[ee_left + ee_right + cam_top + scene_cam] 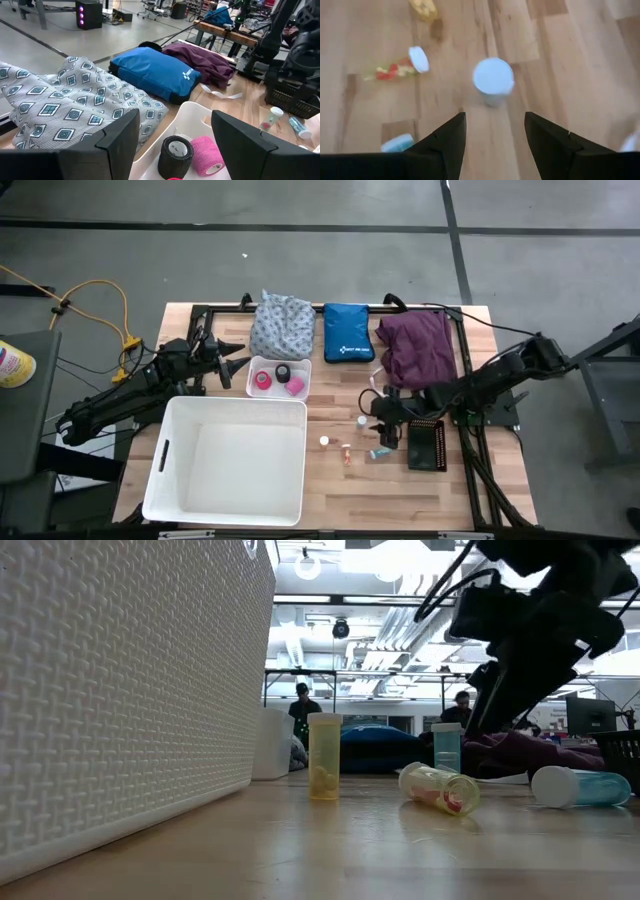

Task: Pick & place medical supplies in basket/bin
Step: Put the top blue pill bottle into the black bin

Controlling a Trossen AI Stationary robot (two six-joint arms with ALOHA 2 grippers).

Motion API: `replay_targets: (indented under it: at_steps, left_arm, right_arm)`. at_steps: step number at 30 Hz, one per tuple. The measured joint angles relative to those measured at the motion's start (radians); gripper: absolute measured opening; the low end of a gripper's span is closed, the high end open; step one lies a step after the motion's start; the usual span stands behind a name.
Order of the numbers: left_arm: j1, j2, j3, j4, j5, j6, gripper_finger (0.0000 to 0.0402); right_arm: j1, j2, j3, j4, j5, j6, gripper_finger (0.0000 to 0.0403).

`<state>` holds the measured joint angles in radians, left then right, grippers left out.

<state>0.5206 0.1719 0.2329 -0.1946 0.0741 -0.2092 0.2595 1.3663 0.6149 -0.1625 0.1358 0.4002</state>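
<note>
Overhead, the right gripper (388, 423) hangs over the wooden table (330, 500) at roughly four o'clock from the table's middle, among small white-capped vials: one upright vial (363, 421) just beside it, another (325, 442) further toward seven o'clock, a reddish vial (346, 455) and a blue vial (378, 453) lying flat near it. The left gripper (232, 358) waits at nine o'clock, just beside a small white tray (272, 363) holding a black tape roll (283, 373) and pink tape rolls (263, 381). A large white bin (230, 460) sits at seven o'clock. Along the twelve o'clock edge lie a patterned cloth (281, 325), a blue pouch (348, 332) and a purple cloth (416, 345). A black mesh basket (427, 445) rests at five o'clock.

From table height, a yellow vial (324, 756) and a blue-tinted one (446, 748) stand upright, while two more lie on their sides. The right arm looms dark above them, touching none that can be seen.

Past the left wrist, its fingers (117, 135) stand apart and empty, the black and pink rolls between and beyond them, clear of contact.

Past the right wrist, the fingers (447, 137) are spread, holding nothing; the upright vial's white cap (493, 76) sits beyond the gap, with no contact visible.
</note>
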Motion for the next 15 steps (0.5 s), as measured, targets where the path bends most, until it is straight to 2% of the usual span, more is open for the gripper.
replay_targets:
  at_steps: [4,7,11,15]
  left_arm:
    - [0.0,0.0,0.0,0.0,0.0,0.0,0.024]
    - [0.0,0.0,0.0,0.0,0.0,0.0,0.024]
    - [0.0,0.0,0.0,0.0,0.0,0.0,0.024]
    - [0.0,0.0,0.0,0.0,0.0,0.0,0.024]
  right_arm:
    - [0.016,0.0,-0.059,0.12,0.011,0.0,0.019]
    - [0.028,0.0,-0.099,0.196,0.057,0.0,0.019]
    - [0.039,0.0,-0.123,0.248,0.11,0.0,0.019]
    - [0.037,0.027,-0.127,0.272,0.119,-0.001,0.019]
